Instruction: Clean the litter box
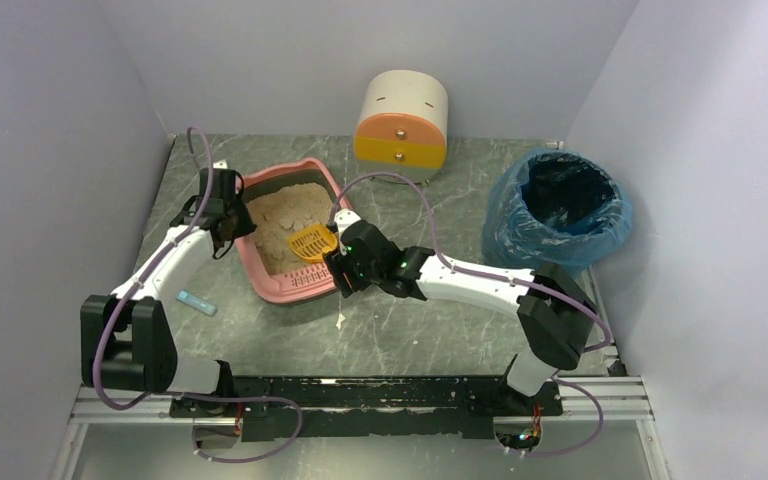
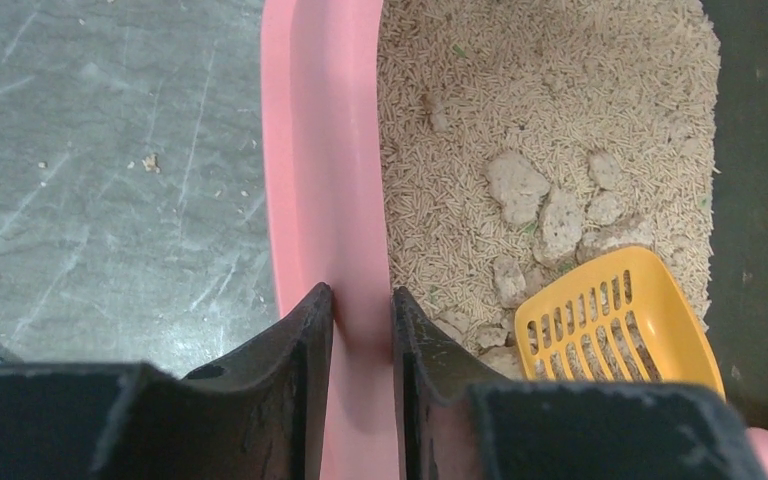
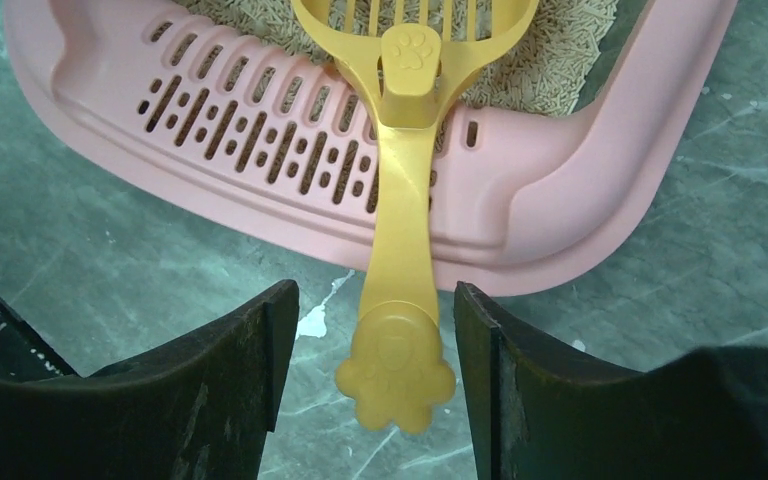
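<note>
The pink litter box (image 1: 305,167) lies left of centre on the table, holding beige litter with grey clumps (image 2: 517,185). My left gripper (image 1: 232,215) is slightly open over the box's left rim (image 2: 320,150), as the left wrist view (image 2: 362,295) shows. A yellow slotted scoop (image 1: 312,243) rests with its head in the litter (image 2: 615,325) and its handle (image 3: 405,230) across the slotted ledge. My right gripper (image 1: 340,268) stands open in the right wrist view (image 3: 372,290), its fingers either side of the paw-shaped handle end without touching it.
A round bin with a blue liner (image 1: 558,210) stands at the right. A cream-and-orange drawer unit (image 1: 401,118) sits at the back wall. A small light-blue object (image 1: 196,302) lies near the left arm. Walls close in on both sides.
</note>
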Robot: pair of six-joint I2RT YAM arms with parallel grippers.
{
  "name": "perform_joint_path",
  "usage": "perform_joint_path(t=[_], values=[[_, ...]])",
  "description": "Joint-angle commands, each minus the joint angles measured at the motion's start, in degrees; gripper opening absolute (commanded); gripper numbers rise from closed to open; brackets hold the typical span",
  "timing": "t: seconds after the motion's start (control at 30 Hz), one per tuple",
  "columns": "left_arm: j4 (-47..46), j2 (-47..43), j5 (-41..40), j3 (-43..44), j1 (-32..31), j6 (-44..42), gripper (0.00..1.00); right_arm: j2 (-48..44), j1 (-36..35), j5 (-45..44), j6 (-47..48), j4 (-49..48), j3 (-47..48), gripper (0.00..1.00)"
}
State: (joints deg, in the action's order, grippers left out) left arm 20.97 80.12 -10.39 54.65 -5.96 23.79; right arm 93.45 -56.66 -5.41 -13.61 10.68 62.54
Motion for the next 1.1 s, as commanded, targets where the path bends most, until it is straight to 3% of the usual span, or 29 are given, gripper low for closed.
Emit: perform_joint_path(t=[0.0,0.3,0.57,0.7,0.9,1.07], values=[[4.81,-3.21,8.18,-3.17,-1.56,2.46,0.31,-0.04,-1.17,-4.91,1.74,0.71,-0.35,0.62],[6.80,-8.87,9.19,-1.08,-1.51,3.63,0.50,1.23,-1.90,-7.24,2.27,1.97,0.55,0.59],[7.46,-13.55,9.78,-0.79,-1.54,1.97,0.51,1.19,-1.91,-7.34,2.19,3.60,-0.39,0.58],[5.37,-16.92,14.73,-1.05,-1.51,-0.49,0.50,0.35,-1.88,-7.54,1.88,3.43,-0.65,0.48],[-0.29,-21.34,24.32,-4.37,-1.54,-7.47,0.49,-2.95,-1.86,-5.25,1.67,5.11,1.11,0.24],[-14.77,-30.40,29.86,-13.25,-1.54,-11.96,0.47,-5.39,-1.27,-4.30,1.02,7.70,2.92,0.18]])
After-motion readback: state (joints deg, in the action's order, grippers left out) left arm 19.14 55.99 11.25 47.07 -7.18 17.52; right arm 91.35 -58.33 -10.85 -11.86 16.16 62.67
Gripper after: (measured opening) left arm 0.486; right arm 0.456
